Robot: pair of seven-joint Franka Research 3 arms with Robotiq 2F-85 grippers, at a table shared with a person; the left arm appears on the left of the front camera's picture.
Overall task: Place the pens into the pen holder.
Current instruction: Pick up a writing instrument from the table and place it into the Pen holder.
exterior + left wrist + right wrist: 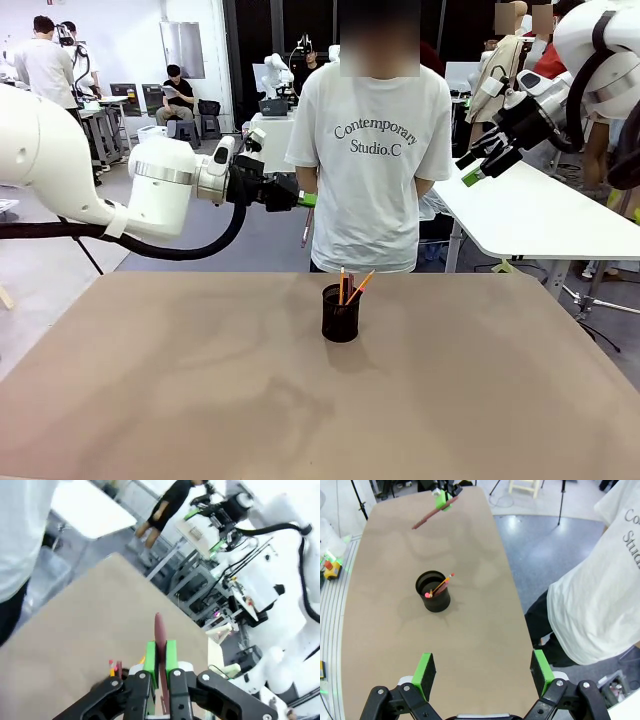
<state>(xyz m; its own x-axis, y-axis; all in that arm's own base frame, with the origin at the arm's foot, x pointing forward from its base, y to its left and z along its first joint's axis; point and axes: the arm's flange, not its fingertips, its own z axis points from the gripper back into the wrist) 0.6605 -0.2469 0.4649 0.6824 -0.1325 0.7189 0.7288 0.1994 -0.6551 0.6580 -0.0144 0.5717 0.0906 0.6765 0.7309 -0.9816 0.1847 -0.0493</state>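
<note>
The left gripper (pixel 308 199) is held high above the table (pixel 150 400), its green pads pressed together on the dark-red pen (pixel 160 635), which hangs down from the fingertips in the front view. Below it and slightly toward the robot's right, the pen holder (pixel 340 315) stands near the table's middle, well apart from every edge, with bare tabletop on all sides. Three pens are seen leaning inside the holder: two yellow-orange pencils (pixel 441 584) and the red-and-black pen (pixel 431 593) with its pink end. The right gripper (pixel 484 676) is raised off to the side, its jaws spread wide with nothing between them. A person (pixel 375 150) stands beyond the far edge.
</note>
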